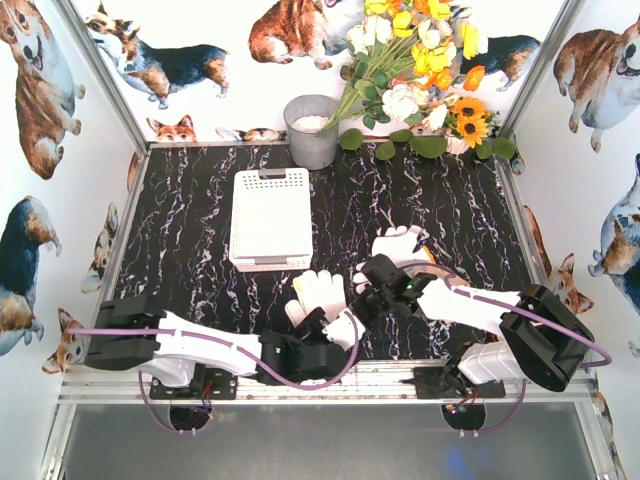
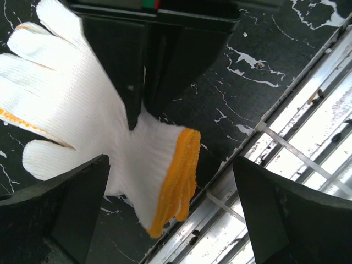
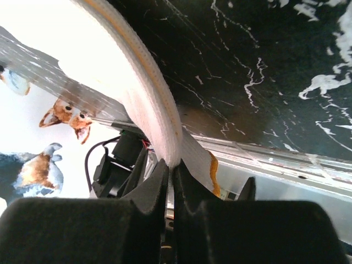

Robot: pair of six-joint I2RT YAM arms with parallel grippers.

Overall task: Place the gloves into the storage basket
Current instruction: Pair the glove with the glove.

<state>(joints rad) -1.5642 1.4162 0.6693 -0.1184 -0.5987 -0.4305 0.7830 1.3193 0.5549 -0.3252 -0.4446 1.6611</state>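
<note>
My left gripper stands wide apart over the orange-cuffed white glove, lower centre from above; my right gripper is clamped on the same white glove.

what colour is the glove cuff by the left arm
Orange-yellow cuff; left wrist view shows it best.
</note>
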